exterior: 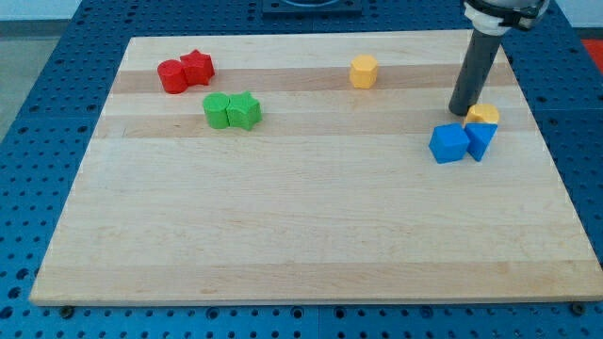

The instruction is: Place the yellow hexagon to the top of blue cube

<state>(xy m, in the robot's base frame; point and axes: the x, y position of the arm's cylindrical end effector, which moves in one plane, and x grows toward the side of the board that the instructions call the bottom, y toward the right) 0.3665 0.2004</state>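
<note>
Although two yellow blocks are on the counter (311,264), the yellow hexagon (363,71) seems to be the one near the view's top, a little right of the middle, standing alone. It is well apart from the blue cube (449,143), which lies at the view's right, touching a second blue block (480,139) on its right side. Just above this pair sits the other yellow block (484,115); its shape I cannot make out, because a blue block partly hides it.

My tip (462,111) rests just beside that yellow block, on its left, and just above the blue cube. There are no jaws on this arm, only the rod, so nothing is held.

From my tip, the hexagon lies to the view's left and somewhat higher. In my judgement the hexagon must travel right and slightly down, so my tip should first go around to its left side.

Far at the view's upper left are two red blocks (185,72) and two green blocks (232,111), not concerned.
</note>
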